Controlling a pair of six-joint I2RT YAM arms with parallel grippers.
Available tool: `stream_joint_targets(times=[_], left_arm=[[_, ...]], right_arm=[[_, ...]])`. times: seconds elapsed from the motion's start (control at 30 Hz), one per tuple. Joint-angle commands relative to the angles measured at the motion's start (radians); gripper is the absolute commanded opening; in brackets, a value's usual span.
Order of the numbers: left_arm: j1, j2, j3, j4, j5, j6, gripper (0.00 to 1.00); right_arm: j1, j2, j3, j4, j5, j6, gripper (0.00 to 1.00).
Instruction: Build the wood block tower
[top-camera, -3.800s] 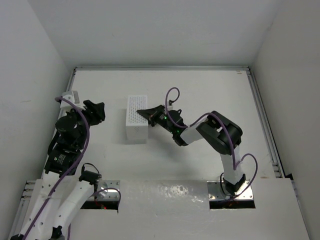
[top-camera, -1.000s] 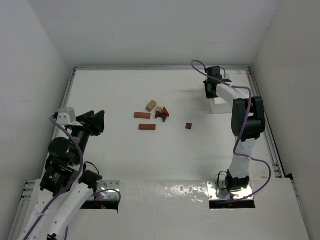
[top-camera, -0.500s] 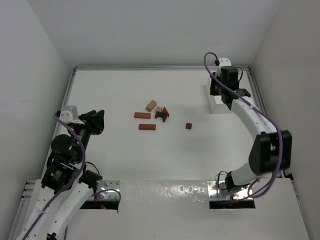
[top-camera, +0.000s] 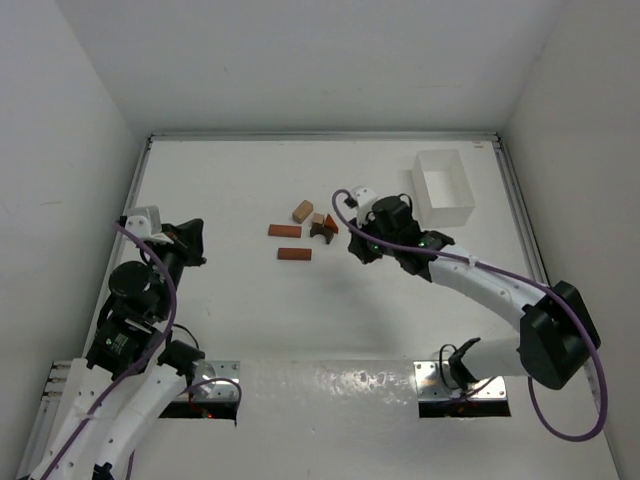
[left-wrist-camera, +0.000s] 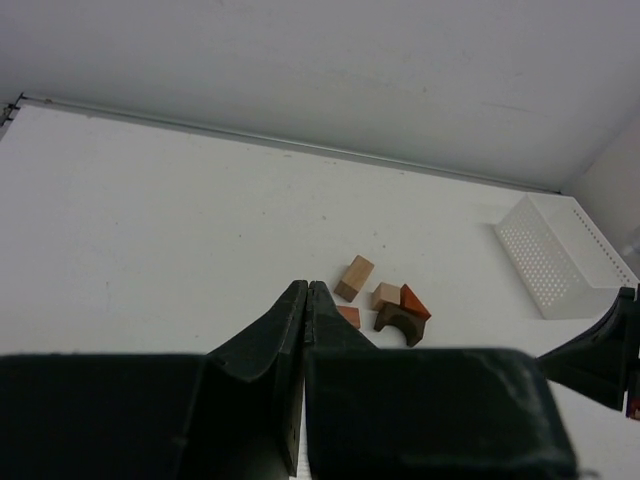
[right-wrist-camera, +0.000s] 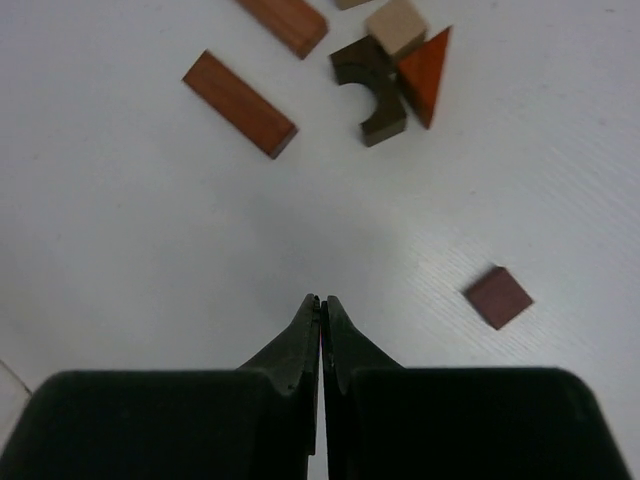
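Blocks (top-camera: 322, 227) lay just ahead of the right pincer (top-camera: 358, 247), pressed together and empty, far nearer than the equally pressed-together left pincer (left-wrist-camera: 305, 296).

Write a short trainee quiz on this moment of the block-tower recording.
1. True or false: the right gripper has its jaws shut on nothing.
2. The dark brown arch-shaped wooden block touches which? A) orange-red wooden triangle B) clear perforated plastic box C) small dark-red wooden square
3. How many reddish-brown wooden bars lie on the white table?
Key: 1 true; 2 A; 3 two.
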Motion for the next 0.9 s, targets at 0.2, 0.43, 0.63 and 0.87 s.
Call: stream_joint_targets(times=[0.2,0.43,0.63,0.87], left_arm=[[0.028,0.008,0.003,0.026,-0.004,0.009,0.03],[0.033,0.014,0.003,0.026,0.01,0.01,0.06],[0.039,0.005,0.003,0.029,0.016,0.01,0.1],[0.042,0.013,0.003,0.031,0.031,0.009,0.11]], right_arm=[[0.222,0.194,0.151,0.068,0.127,-0.027,0.0],[0.23,0.442,0.321,0.035,0.101,-0.088,0.18],[0.231,0.572,0.468,-0.004,0.095,-0.007,0.61],[0.253,0.71,0.599,0.026,0.147,0.001,0.69]])
